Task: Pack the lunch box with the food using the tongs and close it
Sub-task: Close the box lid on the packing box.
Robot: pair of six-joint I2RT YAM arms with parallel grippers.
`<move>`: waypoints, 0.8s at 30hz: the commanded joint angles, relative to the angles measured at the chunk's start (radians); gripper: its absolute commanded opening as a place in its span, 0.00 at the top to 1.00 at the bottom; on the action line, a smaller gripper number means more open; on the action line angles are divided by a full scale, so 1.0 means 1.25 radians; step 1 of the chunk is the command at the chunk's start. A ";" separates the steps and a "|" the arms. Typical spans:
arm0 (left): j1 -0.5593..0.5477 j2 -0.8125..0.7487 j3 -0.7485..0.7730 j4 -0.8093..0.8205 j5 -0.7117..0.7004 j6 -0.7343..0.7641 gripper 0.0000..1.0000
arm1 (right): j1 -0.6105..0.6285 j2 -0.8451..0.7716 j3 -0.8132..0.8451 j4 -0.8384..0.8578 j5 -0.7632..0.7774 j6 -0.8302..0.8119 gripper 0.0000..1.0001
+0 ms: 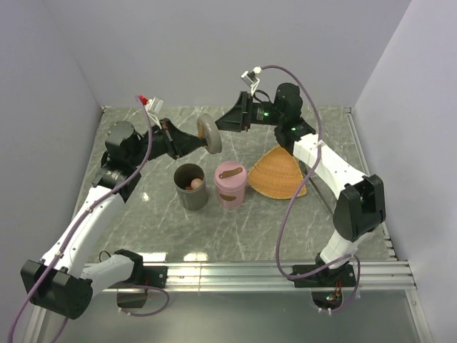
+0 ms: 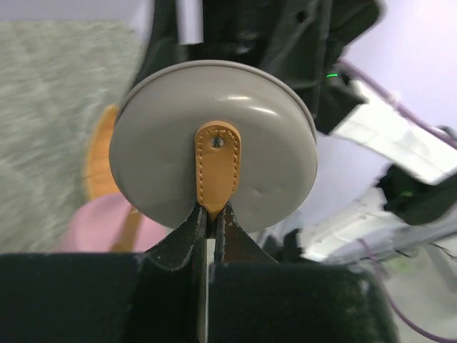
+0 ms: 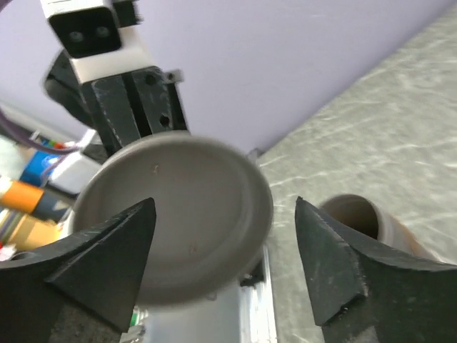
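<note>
The grey round lid (image 1: 209, 133) hangs on edge in the air above the table's back. My left gripper (image 1: 198, 139) is shut on its tan leather strap (image 2: 218, 161), seen close in the left wrist view, jaws (image 2: 212, 214) pinched together. My right gripper (image 1: 223, 123) stands open just behind the lid (image 3: 171, 214), fingers apart on either side, not touching it. The grey lunch box (image 1: 191, 187) stands open below with food (image 1: 195, 184) inside. The tongs are partly hidden under my right arm.
A pink lunch box (image 1: 230, 184) with its lid and tan strap on stands right of the grey one. An orange fan-shaped woven tray (image 1: 278, 174) lies to its right, under the right arm. Walls close in on three sides.
</note>
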 commanded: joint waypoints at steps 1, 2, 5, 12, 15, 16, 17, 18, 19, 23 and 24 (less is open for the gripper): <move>0.021 -0.017 0.093 -0.261 -0.057 0.203 1.00 | -0.054 -0.047 0.025 -0.064 0.015 -0.064 0.13; 0.024 -0.002 0.115 -0.323 -0.073 0.248 1.00 | -0.065 -0.051 0.025 -0.095 0.017 -0.075 0.12; 0.026 0.036 0.202 -0.558 -0.118 0.473 1.00 | -0.115 -0.066 0.017 -0.140 0.022 -0.120 0.11; 0.029 0.168 0.418 -0.968 -0.203 0.812 1.00 | -0.186 -0.107 0.017 -0.248 0.040 -0.212 0.09; 0.027 0.246 0.506 -1.102 -0.248 0.897 1.00 | -0.203 -0.118 0.021 -0.284 0.042 -0.244 0.07; 0.027 0.259 0.528 -1.116 -0.258 0.905 1.00 | -0.207 -0.125 0.021 -0.288 0.046 -0.250 0.07; 0.021 0.282 0.548 -1.138 -0.265 0.912 1.00 | -0.208 -0.127 0.021 -0.293 0.048 -0.254 0.06; 0.016 0.300 0.597 -1.181 -0.292 0.933 1.00 | -0.208 -0.128 0.021 -0.295 0.048 -0.259 0.06; 0.011 0.317 0.621 -1.208 -0.307 0.939 1.00 | -0.211 -0.131 0.020 -0.295 0.048 -0.259 0.06; -0.057 0.346 0.648 -1.215 -0.446 0.959 1.00 | -0.211 -0.134 0.014 -0.289 0.046 -0.258 0.05; -0.070 0.350 0.643 -1.216 -0.474 0.967 1.00 | -0.208 -0.136 0.011 -0.288 0.047 -0.258 0.05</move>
